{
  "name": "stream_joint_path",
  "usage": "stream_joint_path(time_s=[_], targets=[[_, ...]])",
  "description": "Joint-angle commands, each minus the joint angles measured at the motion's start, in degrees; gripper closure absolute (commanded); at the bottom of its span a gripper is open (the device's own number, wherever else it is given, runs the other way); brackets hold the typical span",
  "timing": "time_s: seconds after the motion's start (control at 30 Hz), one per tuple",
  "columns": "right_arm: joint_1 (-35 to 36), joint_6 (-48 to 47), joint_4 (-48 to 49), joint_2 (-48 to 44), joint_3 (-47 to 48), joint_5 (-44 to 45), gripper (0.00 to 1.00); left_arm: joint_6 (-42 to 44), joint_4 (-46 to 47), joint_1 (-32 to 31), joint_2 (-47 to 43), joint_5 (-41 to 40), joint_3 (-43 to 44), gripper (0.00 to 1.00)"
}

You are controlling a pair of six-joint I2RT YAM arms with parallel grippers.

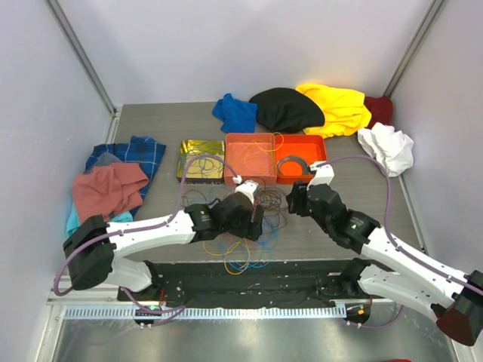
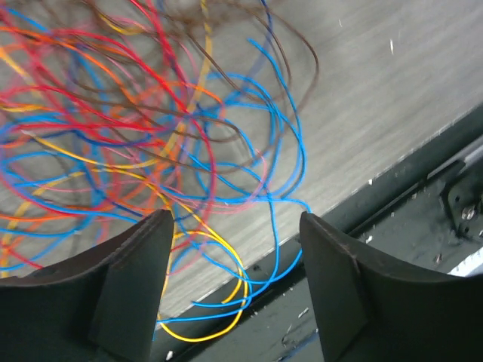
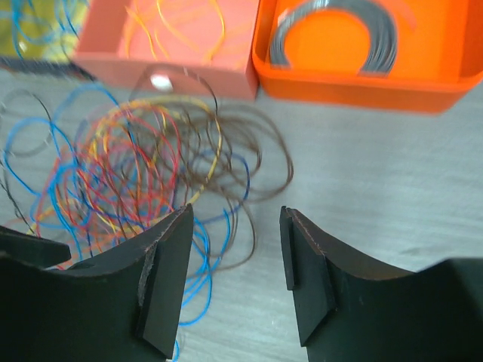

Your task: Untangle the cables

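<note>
1. Cables (image 1: 266,200) are lying as one messy tangle of orange, yellow, red, blue and brown loops mid tabletop (image 1: 355,192), just in front of the trays and partly under the left arm.
2. Near edge: blue and yellow loops (image 2: 219,320) are spilling past the tabletop rim onto the dark strip below it.
3. Left pincer (image 2: 234,290) is hanging spread wide right over those edge loops. Cannot tell if the fingers are touching any wire.
4. Right pincer (image 3: 234,264) is hanging spread too, over bare tabletop just right of the tangle, with brown loops running up beside its left finger.
5. Open room: bare wood is showing right of the tangle and in front of the orange tray (image 1: 302,137). Enclosure walls (image 1: 45,113) are closing in the left, right and far sides.
6. Gold tray (image 1: 202,142), leftmost, is holding a few loose blue and dark loops.
7. Salmon tray (image 3: 196,75), in the middle, is holding thin orange and yellow wires.
8. The orange tray, on the right, is holding a grey coiled ring (image 3: 385,45).
9. Far edge is being crowded by a blue cloth (image 1: 235,113), black cloth (image 1: 287,109), yellow cloth (image 1: 336,109) and white cloth (image 1: 386,147).
10. Left edge is being taken up by a plaid cloth (image 1: 132,153) and a pink cloth (image 1: 109,188).
</note>
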Motion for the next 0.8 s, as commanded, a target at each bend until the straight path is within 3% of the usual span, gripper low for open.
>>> stream_joint_path(time_s=[0.0,0.4,0.77], targets=[[0.47,4.70,2.31,-0.52,-1.64,-2.23,0.43,1.36,2.12,-3.38,1.30,-0.93,1.39,0.30],[0.38,5.84,-0.32,-2.55,-1.82,-0.48,0.43,9.45,1.68,-9.63,12.72,4.42,6.75,0.44],[0.47,5.84,-1.02,-3.43,-2.00,0.14,0.43,12.44,2.73,-10.33,19.75,3.54,12.19,0.44]])
